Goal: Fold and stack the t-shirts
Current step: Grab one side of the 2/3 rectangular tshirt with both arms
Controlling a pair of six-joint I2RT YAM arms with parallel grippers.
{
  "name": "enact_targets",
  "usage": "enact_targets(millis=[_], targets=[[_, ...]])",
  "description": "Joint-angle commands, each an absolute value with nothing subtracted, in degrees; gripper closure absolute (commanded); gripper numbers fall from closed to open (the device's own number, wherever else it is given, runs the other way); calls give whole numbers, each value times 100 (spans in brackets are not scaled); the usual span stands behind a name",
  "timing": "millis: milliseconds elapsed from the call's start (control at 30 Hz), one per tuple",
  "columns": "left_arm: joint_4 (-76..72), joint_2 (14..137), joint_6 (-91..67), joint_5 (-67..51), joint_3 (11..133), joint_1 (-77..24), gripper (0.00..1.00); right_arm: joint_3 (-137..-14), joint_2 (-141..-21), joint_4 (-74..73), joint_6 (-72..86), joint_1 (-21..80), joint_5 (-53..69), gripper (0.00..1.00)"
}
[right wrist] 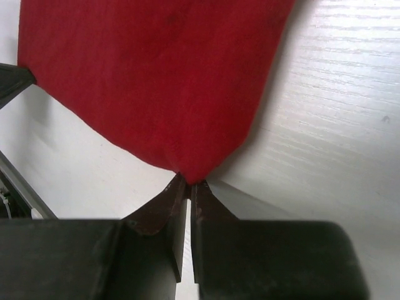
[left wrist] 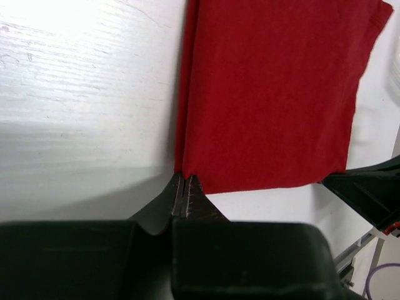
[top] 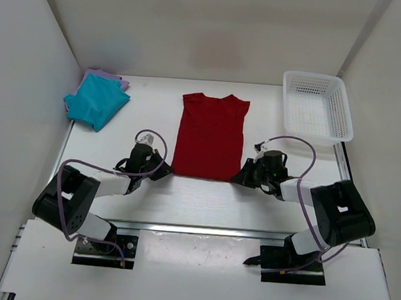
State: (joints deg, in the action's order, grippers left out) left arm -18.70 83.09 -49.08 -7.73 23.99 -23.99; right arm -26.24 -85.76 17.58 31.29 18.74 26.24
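The dark red t-shirt (top: 210, 135) lies flat in the middle of the white table, sleeves folded in, collar at the far end. My left gripper (top: 165, 171) is shut on its near left hem corner (left wrist: 186, 174). My right gripper (top: 241, 179) is shut on the near right hem corner (right wrist: 190, 177), where the cloth bunches to a point. The red shirt (left wrist: 275, 94) fills the upper part of the left wrist view, and the same red shirt (right wrist: 156, 75) that of the right wrist view. A folded teal t-shirt (top: 96, 102) lies on a lavender t-shirt (top: 109, 79) at the far left.
A white mesh basket (top: 317, 107) stands at the far right. White walls close in the table on the left, back and right. Both arms reach forward low over the near part of the table (top: 203, 199).
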Motion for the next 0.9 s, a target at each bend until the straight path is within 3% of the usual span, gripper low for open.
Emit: enact_targets(millis=[0,233,367,467,633,867], targets=[[-1443,7779,-4756,-800,2268,-2478,100,-2418,-8166,1863,3111,2003,2487,100],[-179,6242,-4509,-958,1591,-2698,100,-1487,-6848,1205,3444,2854,1926,100],[903,4435,-4649,-1107,1073,-2865,100,-1230,-5340,-100,3900,3839,1216,100],[1949,3343,-4737,-1291,1343,-2717,100,-1388,-4229,-1088,4191,4482,844,100],[2005,3654,-4641,-1442,2773,-2760,100,-2249,-3963,-1678,3702,3791,1414,100],[740,5254,-4500,-1793,4339,-1803,100,-4103,-5955,-1048,2550,1690,2925,100]])
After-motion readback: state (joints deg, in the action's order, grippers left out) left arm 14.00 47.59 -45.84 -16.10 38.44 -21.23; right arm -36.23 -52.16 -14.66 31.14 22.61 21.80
